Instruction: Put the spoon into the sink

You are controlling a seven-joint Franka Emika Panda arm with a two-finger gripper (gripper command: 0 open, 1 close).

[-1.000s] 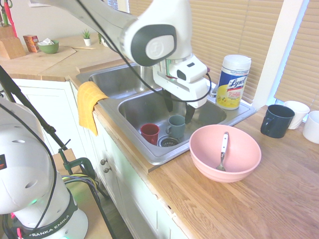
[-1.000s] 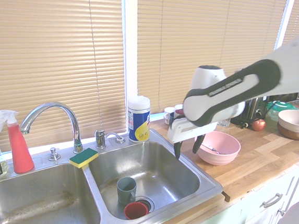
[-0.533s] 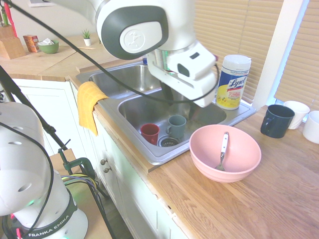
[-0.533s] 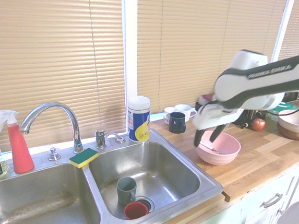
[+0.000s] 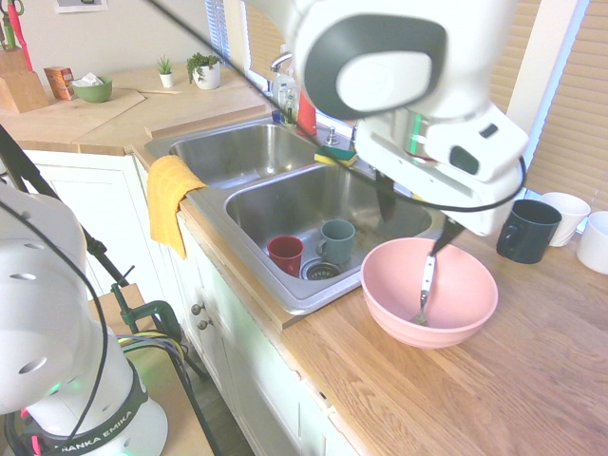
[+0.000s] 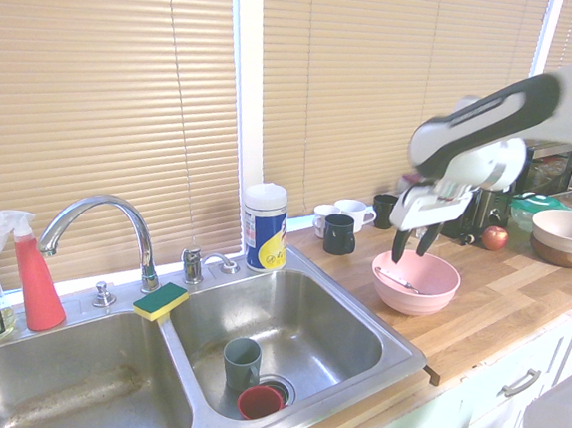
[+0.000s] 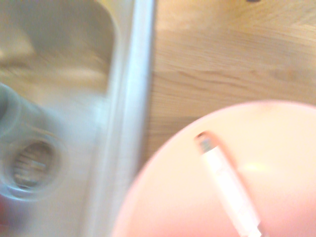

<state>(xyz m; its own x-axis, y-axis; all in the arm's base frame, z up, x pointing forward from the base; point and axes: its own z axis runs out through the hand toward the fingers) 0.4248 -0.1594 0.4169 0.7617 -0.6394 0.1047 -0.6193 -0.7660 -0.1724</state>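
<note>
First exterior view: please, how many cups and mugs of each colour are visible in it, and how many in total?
Red cup: 1, in the sink
Grey-green cup: 1, in the sink
Dark blue mug: 1, on the counter
White cups: 2, on the counter
Total: 5

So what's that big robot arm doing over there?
The robot isn't holding anything right now. Its gripper is open, with the fingers above the pink bowl. The spoon with the white handle leans inside that bowl, on the wooden counter. The job is to put the spoon in the sink, and that hasn't been done yet. Down in the sink there are just a red cup and a grey-green cup.
</note>
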